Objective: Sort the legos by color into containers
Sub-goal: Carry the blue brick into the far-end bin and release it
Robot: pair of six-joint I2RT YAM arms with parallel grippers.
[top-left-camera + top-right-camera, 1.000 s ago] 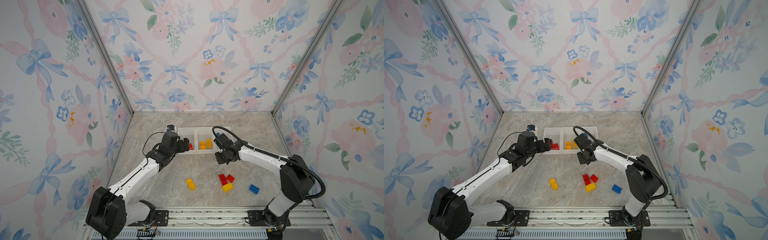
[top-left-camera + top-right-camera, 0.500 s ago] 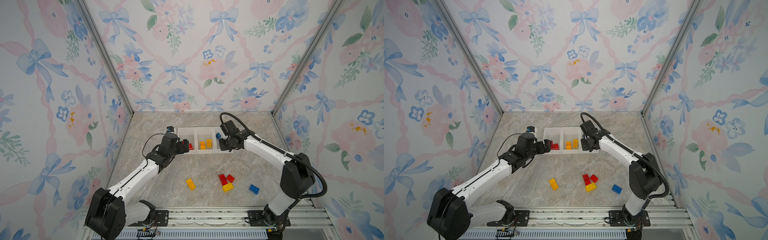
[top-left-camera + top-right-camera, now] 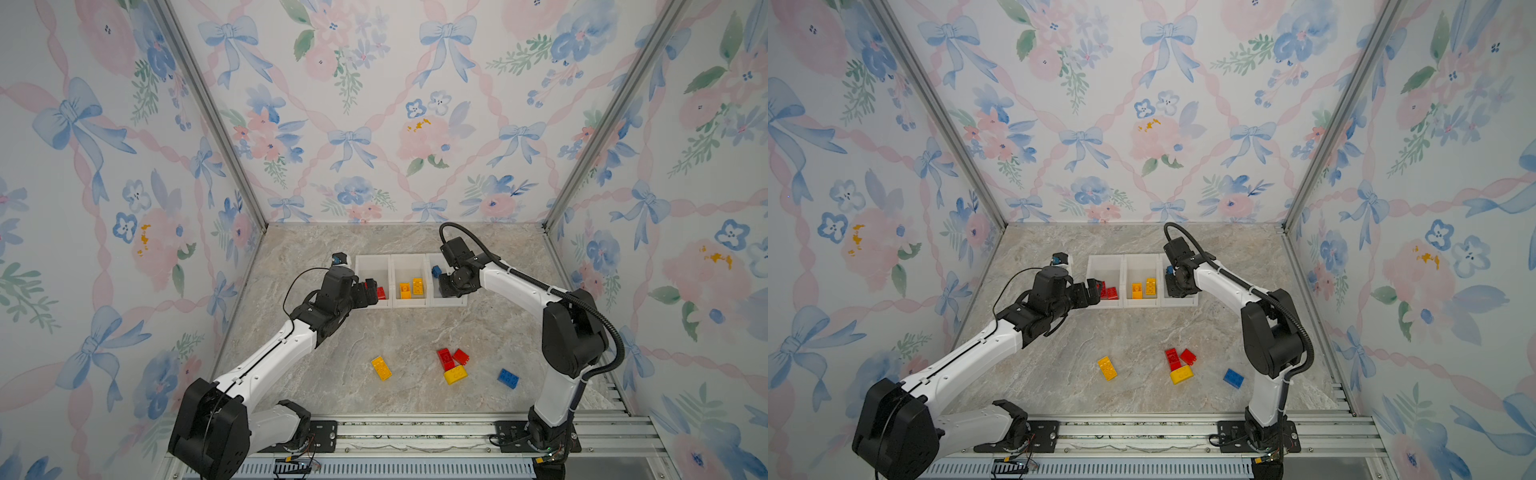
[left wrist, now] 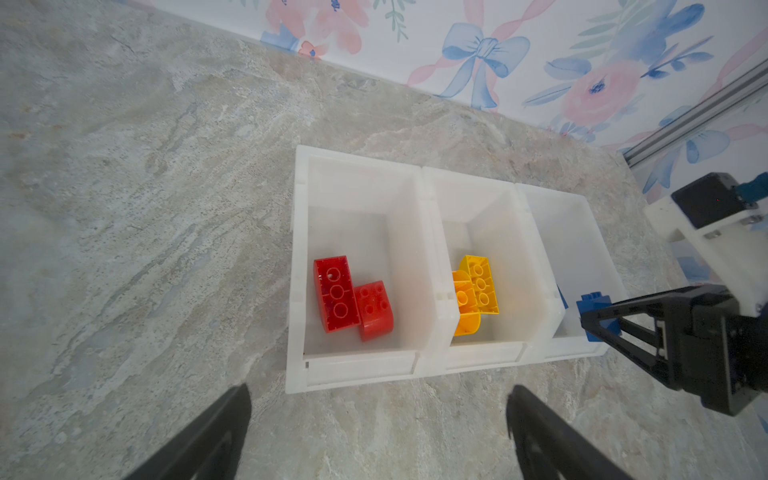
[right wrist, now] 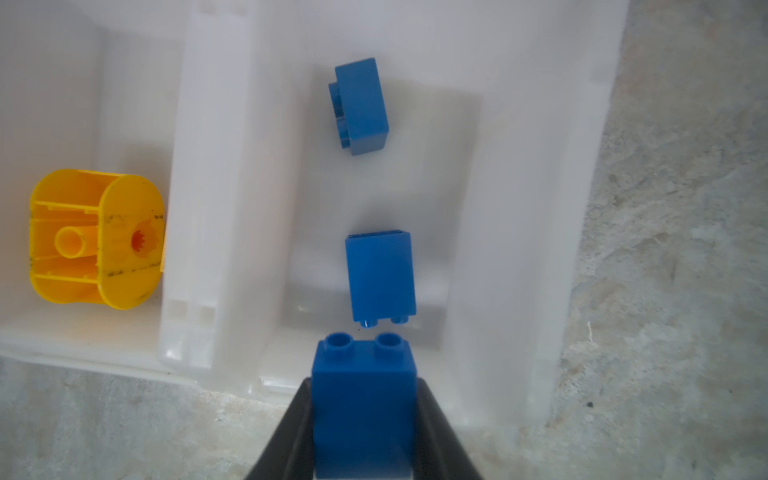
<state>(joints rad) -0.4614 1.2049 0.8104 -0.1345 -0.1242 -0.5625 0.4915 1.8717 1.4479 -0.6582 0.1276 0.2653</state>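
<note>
The containers (image 3: pixel 409 302) (image 4: pixel 361 368) are three joined white bins in a row. The left one holds two red legos (image 4: pixel 336 295), the middle one two yellow legos (image 4: pixel 480 284), the right one two blue legos (image 5: pixel 380 276). My right gripper (image 5: pixel 363 384) (image 3: pixel 446 284) is shut on a blue lego (image 5: pixel 363 395) (image 4: pixel 592 305), hanging over the right bin's front wall. My left gripper (image 4: pixel 380 390) (image 3: pixel 368 291) stands open and empty just in front of the left bin. Loose on the table lie yellow legos (image 3: pixel 381 368) (image 3: pixel 455 375), red ones (image 3: pixel 444 358) (image 3: pixel 461 356) and a blue one (image 3: pixel 508 378).
Flowered walls close in the marble table on three sides. A metal rail (image 3: pixel 415 434) with both arm bases runs along the front edge. A small dark block with a blue part (image 3: pixel 338 261) sits on my left wrist, left of the bins.
My right gripper has carried the blue lego from in front of the bins up and back to over the right bin. The left gripper has hardly moved and stayed open.
</note>
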